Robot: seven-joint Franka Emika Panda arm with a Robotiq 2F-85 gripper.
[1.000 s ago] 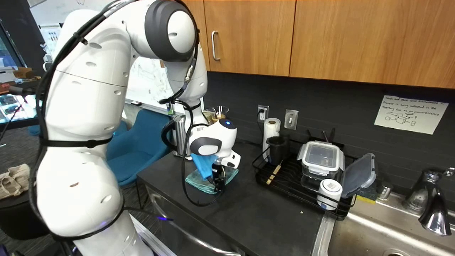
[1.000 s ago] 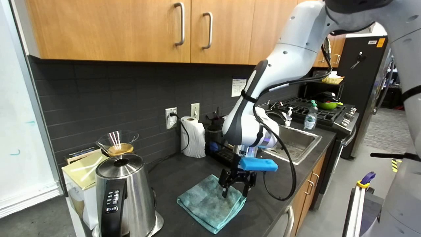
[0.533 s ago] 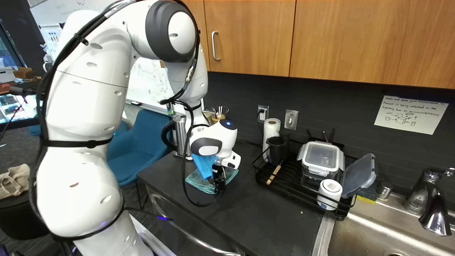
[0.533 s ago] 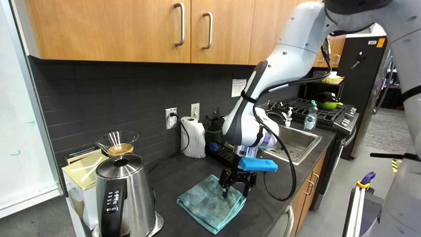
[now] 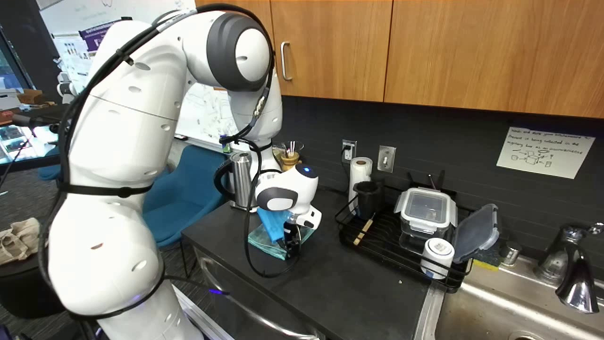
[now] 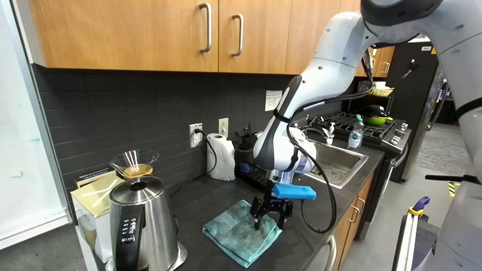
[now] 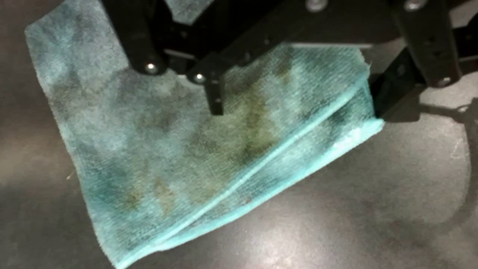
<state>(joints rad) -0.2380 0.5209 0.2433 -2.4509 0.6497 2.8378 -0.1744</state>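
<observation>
Elbow sits lower than before; gripper over cloth, jaws apart.
Wrist view: finger at cloth's three o'clock edge; counter beyond its five o'clock.

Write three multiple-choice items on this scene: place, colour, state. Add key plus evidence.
1. Where is the clear lidded container?
A) in the sink
B) in the dish rack
C) on the stove

2. Main colour of the folded cloth?
A) teal
B) red
C) yellow

3. State of the pincer?
A) shut, empty
B) shut on the cloth
C) open

1 B: an exterior view shows it inside the rack.
2 A: the wrist view shows blue-green fabric, stained brownish in places.
3 C: its fingers stand wide apart in the wrist view.
</observation>
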